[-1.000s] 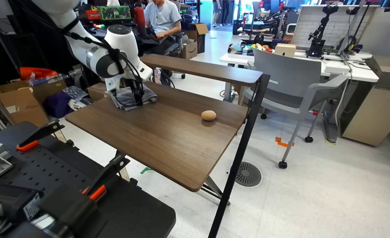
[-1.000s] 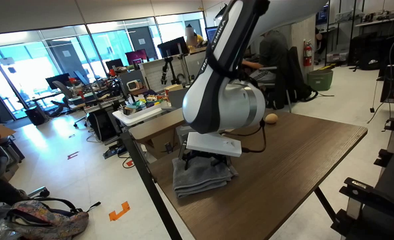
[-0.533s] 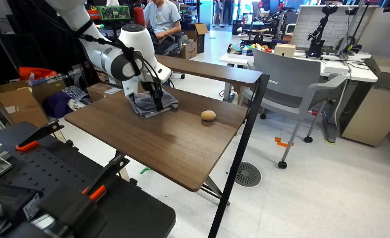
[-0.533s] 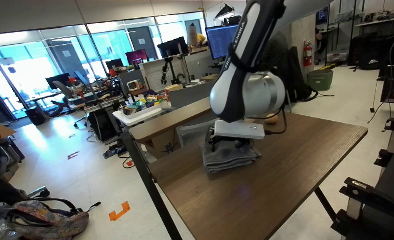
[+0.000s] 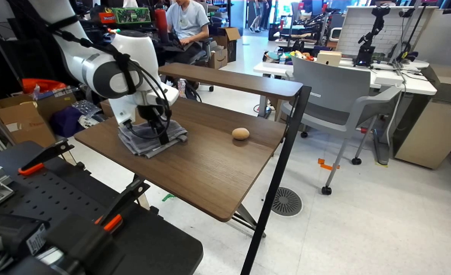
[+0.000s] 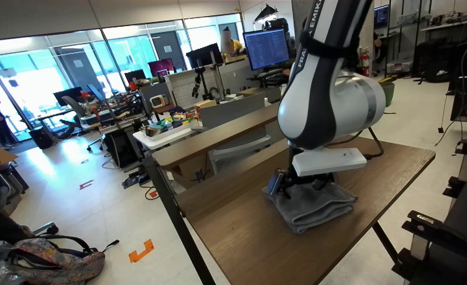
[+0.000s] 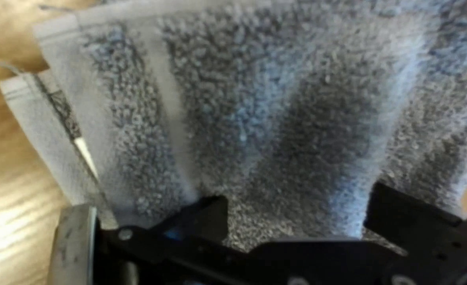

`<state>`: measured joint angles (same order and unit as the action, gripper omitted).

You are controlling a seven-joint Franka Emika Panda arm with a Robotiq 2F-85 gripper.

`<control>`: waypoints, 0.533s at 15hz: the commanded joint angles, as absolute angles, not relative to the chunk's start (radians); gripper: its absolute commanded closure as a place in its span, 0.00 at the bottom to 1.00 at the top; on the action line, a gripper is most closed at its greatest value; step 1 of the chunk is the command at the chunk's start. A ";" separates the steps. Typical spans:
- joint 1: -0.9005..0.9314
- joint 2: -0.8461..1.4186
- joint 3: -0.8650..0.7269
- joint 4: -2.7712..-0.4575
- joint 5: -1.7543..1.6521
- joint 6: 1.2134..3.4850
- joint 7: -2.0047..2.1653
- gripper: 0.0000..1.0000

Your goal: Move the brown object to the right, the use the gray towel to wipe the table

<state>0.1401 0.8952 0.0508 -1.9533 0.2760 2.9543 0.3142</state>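
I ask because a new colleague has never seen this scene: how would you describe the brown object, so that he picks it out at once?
In an exterior view, find the wood-grain table with a raised shelf. Near the table's right end, where a black leg stands, lies the brown object. Small, tan and egg-shaped, it differs from the broad, folded gray towel to its left.

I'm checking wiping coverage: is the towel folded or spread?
Folded: the towel shows stacked layers in an exterior view, and its hemmed edges overlap in the wrist view.
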 commanded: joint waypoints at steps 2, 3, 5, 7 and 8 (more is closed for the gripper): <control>0.138 0.881 0.133 -2.141 0.240 2.984 0.212 0.00; 0.148 0.888 0.138 -2.153 0.230 2.980 0.202 0.00; 0.180 0.901 0.127 -2.165 0.204 2.960 0.197 0.00; 0.218 0.892 0.075 -2.153 0.163 2.910 0.207 0.00; 0.244 0.888 0.033 -2.138 0.138 2.880 0.219 0.00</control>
